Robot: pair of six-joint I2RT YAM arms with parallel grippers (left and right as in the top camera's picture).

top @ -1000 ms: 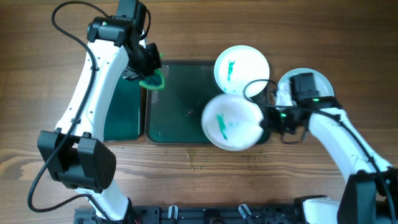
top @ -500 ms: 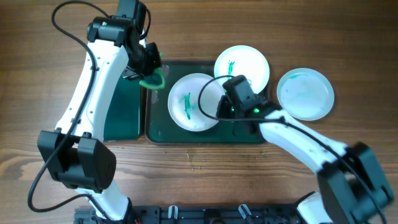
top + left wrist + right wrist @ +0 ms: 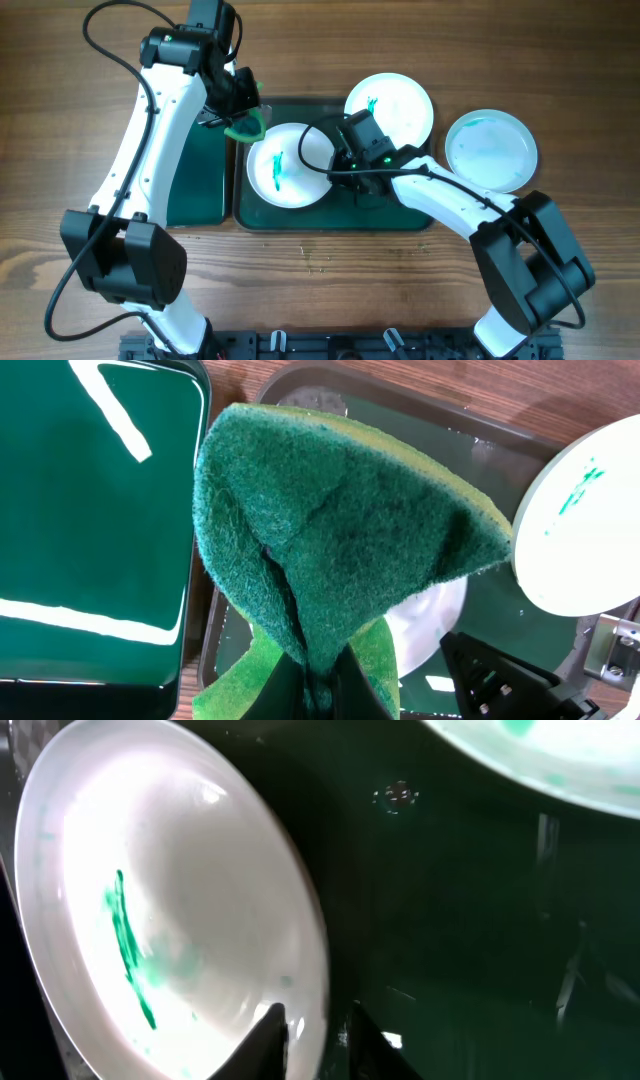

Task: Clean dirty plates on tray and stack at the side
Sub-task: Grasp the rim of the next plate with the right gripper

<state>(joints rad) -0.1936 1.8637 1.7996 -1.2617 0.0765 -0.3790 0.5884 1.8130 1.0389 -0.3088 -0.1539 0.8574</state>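
My right gripper (image 3: 335, 160) is opening at the rim of a white plate (image 3: 285, 165) with a teal smear and is releasing it onto the large dark green tray (image 3: 300, 212); the right wrist view shows the plate (image 3: 150, 910) between the fingers (image 3: 315, 1030). My left gripper (image 3: 240, 112) is shut on a folded green sponge (image 3: 340, 530) at the tray's back left corner, just beside that plate. A second smeared plate (image 3: 390, 108) lies at the tray's back right. A third bluish plate (image 3: 491, 150) lies on the table right of the tray.
A smaller, narrower green tray (image 3: 195, 185) lies left of the large one. Bare wooden table surrounds the trays. The arm bases stand at the front edge.
My right gripper has carried the smeared plate leftward across the tray, from its right end to beside the sponge. The third plate became uncovered. The left arm has stayed still.
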